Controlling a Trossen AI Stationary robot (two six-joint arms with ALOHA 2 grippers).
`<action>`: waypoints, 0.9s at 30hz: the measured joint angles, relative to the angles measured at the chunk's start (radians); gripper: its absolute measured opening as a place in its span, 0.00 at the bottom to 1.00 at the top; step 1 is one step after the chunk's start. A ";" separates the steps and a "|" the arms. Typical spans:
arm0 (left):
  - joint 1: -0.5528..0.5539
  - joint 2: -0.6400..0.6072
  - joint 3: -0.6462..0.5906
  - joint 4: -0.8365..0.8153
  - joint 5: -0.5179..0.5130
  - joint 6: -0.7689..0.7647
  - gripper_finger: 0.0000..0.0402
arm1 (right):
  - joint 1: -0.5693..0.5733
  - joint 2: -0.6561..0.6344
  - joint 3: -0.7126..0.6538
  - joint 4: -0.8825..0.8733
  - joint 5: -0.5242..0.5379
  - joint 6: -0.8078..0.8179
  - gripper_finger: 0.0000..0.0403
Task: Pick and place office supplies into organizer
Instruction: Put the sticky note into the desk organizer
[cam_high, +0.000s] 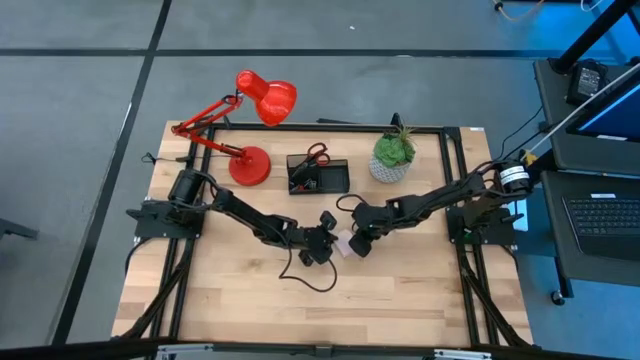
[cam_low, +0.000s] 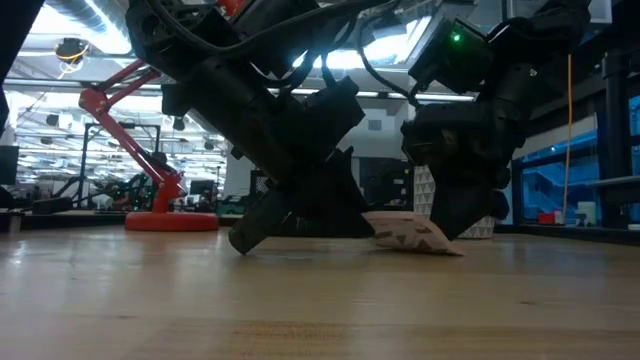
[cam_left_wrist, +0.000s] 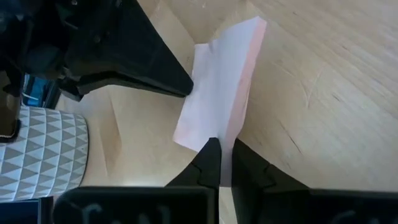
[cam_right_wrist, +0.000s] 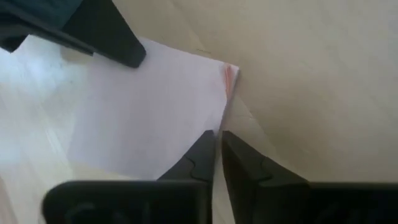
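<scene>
The pink sticky-note pad (cam_high: 343, 243) lies mid-table between my two grippers. In the low view the pad (cam_low: 412, 233) is tilted: its left end is raised and its right end rests on the wood. My left gripper (cam_high: 322, 246) is closed on the pad's left corner. My right gripper (cam_high: 358, 241) is slightly open, with its tips at the pad's opposite edge. The black organizer (cam_high: 318, 176) stands near the far edge with the red-handled scissors (cam_high: 316, 153) sticking up out of it. Other small items show inside it. My left gripper (cam_left_wrist: 226, 148) pinches the pad's corner (cam_left_wrist: 231, 134) between its two fingertips, across the pink side of the stack. It comes in low from the table's left. That end is lifted and the far end stays on the table. My right gripper (cam_right_wrist: 217, 137) is slightly open. Its fingertips (cam_right_wrist: 207, 142) bear against the pad's edge near a corner (cam_right_wrist: 219, 118), slanting down from the table's right.
The red desk lamp (cam_high: 250, 130) stands to the organizer's left. The potted plant (cam_high: 393, 155) in its patterned white pot (cam_left_wrist: 37, 152) stands to the organizer's right. A black cable (cam_high: 305, 275) loops above the wood near my left gripper. Bare wood stretches toward the near edge.
</scene>
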 joint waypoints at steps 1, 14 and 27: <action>-0.001 0.000 0.000 0.000 -0.005 0.000 0.03 | 0.000 -0.008 0.000 -0.005 0.000 -0.019 0.10; 0.020 -0.086 -0.003 -0.163 0.078 -0.254 0.02 | 0.000 -0.138 0.002 -0.018 0.110 -0.197 0.41; 0.104 -0.280 -0.002 -0.245 0.069 -0.333 0.02 | 0.048 -0.231 0.059 -0.029 0.394 -0.489 0.50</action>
